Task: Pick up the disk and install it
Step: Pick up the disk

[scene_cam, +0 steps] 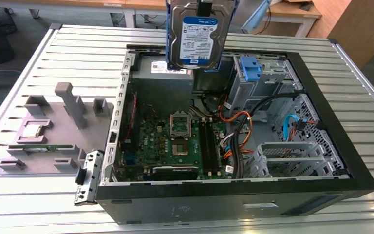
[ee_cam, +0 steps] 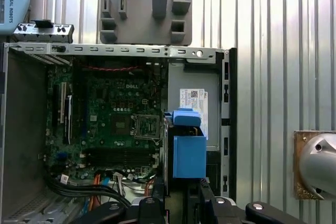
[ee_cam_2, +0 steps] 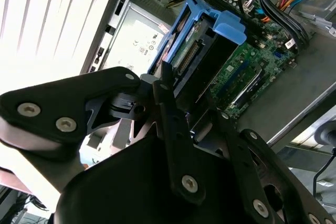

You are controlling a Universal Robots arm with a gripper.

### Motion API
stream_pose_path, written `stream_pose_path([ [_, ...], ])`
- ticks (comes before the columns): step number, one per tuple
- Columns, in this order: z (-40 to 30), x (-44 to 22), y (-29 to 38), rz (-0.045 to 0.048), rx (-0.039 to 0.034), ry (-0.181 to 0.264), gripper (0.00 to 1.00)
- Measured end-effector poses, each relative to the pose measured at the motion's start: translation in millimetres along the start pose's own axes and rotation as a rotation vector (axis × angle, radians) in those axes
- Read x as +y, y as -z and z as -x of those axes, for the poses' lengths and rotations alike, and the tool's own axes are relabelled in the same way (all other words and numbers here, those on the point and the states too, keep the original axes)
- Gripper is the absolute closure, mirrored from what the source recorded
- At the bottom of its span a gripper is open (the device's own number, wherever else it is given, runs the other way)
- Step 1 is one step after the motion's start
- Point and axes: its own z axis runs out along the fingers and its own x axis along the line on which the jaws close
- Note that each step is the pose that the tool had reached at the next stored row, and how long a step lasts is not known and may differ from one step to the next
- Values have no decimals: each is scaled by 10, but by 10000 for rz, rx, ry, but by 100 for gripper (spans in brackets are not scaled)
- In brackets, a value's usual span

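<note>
The disk (scene_cam: 198,36), a silver-grey drive with a white-and-blue label in blue carrier rails, hangs upright in the air over the far side of the open computer case (scene_cam: 239,192). My gripper (scene_cam: 204,6) grips its upper end and is shut on it. In the second wrist view the black fingers (ee_cam_2: 167,95) clamp the blue carrier of the disk (ee_cam_2: 220,24). Below the disk lies the motherboard (ee_cam_2: 252,61). In the first wrist view the disk (ee_cam: 189,156) appears end-on above the case's power-supply corner, with the gripper (ee_cam: 181,192) around it.
A blue plastic bracket (scene_cam: 255,68) sits in the drive cage at the case's far right in the exterior view. Cables (scene_cam: 252,122) run across the case's middle. A grey fixture tray (scene_cam: 50,131) with a square chip (scene_cam: 32,130) lies at the left on the slatted metal table (scene_cam: 83,44).
</note>
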Motion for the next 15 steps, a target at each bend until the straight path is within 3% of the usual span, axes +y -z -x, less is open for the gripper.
stream_pose_path([
  [15,-81,-91,-2,16,0,-1,65],
])
